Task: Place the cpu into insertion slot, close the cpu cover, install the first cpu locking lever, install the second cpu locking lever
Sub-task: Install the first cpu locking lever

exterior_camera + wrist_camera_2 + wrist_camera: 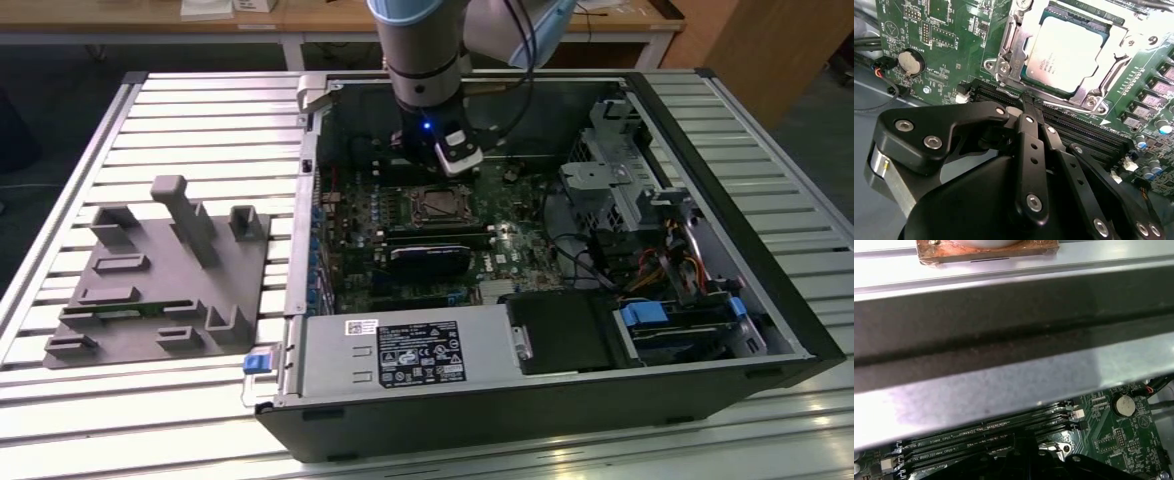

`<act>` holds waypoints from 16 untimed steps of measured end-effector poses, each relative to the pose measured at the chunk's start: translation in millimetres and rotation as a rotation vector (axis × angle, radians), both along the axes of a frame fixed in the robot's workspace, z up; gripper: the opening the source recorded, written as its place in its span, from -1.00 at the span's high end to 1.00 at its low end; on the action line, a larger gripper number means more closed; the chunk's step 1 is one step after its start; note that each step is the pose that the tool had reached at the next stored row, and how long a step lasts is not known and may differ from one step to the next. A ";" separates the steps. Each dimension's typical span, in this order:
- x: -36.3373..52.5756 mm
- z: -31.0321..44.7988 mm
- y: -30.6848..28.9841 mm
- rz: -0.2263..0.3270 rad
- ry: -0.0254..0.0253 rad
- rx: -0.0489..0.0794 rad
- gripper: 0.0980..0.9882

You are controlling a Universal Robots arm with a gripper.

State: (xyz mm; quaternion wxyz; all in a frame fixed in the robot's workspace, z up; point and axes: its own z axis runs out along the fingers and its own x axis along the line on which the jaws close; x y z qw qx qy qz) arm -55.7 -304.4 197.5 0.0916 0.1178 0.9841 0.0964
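Note:
In the second wrist view the cpu (pixel 1066 47) lies flat in the insertion slot (pixel 1004 47) on the green board. The silvery cpu cover (pixel 1089 97) frames it and looks lowered around it. My gripper (pixel 1026 100) has its black fingers (pixel 1031 145) drawn together to a point at the socket's edge, just beside the long memory slots (pixel 1079 132). Nothing shows between the fingers. In the exterior view my gripper (pixel 449 178) hangs inside the open computer case, just behind the socket (pixel 438 205). I cannot make out the locking levers' position.
The case wall (pixel 1014 340) is close by in the first wrist view, above memory slots (pixel 984 437) and a coin battery (pixel 1124 404). In the exterior view, a silver-grey power supply (pixel 400 352) and drive bays (pixel 667 320) sit at the front. A grey fixture (pixel 160 280) stands on the exterior view's left.

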 end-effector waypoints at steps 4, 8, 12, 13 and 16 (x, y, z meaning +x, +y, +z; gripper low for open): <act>0.0 -1.2 0.0 -0.010 0.0000 -0.004 0.98; 0.0 -2.4 0.0 -0.020 0.0000 -0.007 0.98; -0.1 -3.6 -0.1 -0.030 0.0003 -0.010 0.98; -0.1 -4.0 -0.1 -0.032 0.0003 -0.010 0.98; 0.0 -4.3 0.0 -0.035 0.0002 -0.011 0.98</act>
